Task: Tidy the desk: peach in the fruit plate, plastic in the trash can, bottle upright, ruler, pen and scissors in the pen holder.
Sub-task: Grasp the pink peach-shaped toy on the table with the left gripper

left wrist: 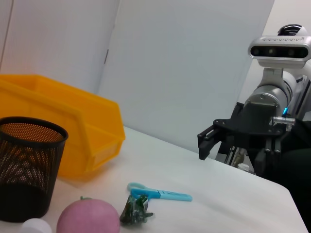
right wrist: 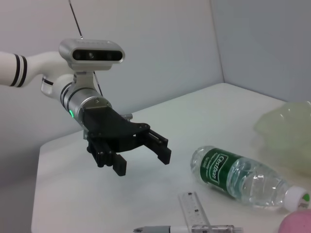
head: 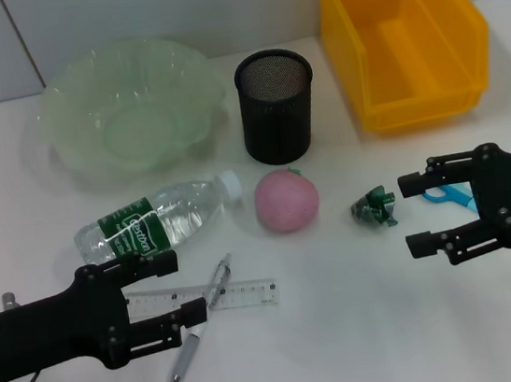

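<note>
The pink peach [head: 286, 200] sits mid-table, with the crumpled green plastic [head: 373, 206] to its right. A clear bottle [head: 155, 218] with a green label lies on its side in front of the pale green fruit plate [head: 133, 122]. The clear ruler [head: 227, 295] and silver pen [head: 198, 326] lie crossed near the front. Blue scissors [head: 449, 194] are partly hidden under my right gripper [head: 407, 214], which hovers open just right of the plastic. My left gripper [head: 188, 285] hangs open over the ruler's left end. The black mesh pen holder [head: 276, 103] and the yellow trash can [head: 405, 35] stand at the back.
In the left wrist view the peach [left wrist: 87, 217], plastic [left wrist: 135, 209] and scissors [left wrist: 160, 193] lie in a row to the right of the pen holder [left wrist: 29, 170]. The right wrist view shows the bottle [right wrist: 243, 177] beside the ruler [right wrist: 194, 208]. A grey wall backs the table.
</note>
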Robot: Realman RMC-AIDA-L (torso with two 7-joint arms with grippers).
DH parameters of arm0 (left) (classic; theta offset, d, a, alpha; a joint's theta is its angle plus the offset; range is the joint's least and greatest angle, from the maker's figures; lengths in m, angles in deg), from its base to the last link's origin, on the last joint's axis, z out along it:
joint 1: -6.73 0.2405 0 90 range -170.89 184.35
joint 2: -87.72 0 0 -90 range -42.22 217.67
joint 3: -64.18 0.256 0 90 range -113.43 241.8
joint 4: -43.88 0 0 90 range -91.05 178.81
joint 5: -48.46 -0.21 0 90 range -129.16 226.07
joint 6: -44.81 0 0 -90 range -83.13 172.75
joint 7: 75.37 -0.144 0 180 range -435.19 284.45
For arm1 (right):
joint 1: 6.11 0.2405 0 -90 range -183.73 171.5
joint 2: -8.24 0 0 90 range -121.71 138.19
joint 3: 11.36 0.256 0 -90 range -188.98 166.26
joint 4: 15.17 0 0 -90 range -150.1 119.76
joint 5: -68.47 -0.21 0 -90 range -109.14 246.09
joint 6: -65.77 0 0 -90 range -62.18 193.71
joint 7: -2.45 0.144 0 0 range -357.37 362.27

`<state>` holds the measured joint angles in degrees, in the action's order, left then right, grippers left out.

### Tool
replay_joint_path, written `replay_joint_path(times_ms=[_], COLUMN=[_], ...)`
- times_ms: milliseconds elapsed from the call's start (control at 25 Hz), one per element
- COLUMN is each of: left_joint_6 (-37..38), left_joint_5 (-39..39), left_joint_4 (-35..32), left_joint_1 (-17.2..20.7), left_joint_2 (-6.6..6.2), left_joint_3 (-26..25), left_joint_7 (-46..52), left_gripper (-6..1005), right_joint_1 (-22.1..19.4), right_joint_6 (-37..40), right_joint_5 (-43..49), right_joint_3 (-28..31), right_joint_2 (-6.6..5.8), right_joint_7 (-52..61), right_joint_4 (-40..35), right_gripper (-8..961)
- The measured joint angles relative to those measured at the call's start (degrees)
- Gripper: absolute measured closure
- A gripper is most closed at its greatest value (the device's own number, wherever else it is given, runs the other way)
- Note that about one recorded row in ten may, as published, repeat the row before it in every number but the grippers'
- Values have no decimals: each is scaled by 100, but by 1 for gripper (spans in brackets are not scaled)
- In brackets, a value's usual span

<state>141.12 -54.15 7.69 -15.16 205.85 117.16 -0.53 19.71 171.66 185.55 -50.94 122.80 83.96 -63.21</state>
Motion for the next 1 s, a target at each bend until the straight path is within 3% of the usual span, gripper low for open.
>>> replay_joint_path(times_ms=[600,840,1000], left_joint_6=[-54,-489,-1082], left_joint_5=[24,58,61], left_joint_4=[9,25,109], left_joint_1=[-16,-380,-805], left_joint_2=[16,46,72], left_joint_3=[2,28,168], left_joint_7=[-23,-112,-126], left_gripper=[238,247,253], right_joint_1=[-10,-463,-822], right_joint_6=[-93,-242,-234], right_joint_5=[114,115,115], right_joint_3=[33,197,673], right_joint_2=[82,42,86], right_joint_7=[-37,-162,-274], right_joint_4=[-75,-76,-169], right_gripper=[124,124,124])
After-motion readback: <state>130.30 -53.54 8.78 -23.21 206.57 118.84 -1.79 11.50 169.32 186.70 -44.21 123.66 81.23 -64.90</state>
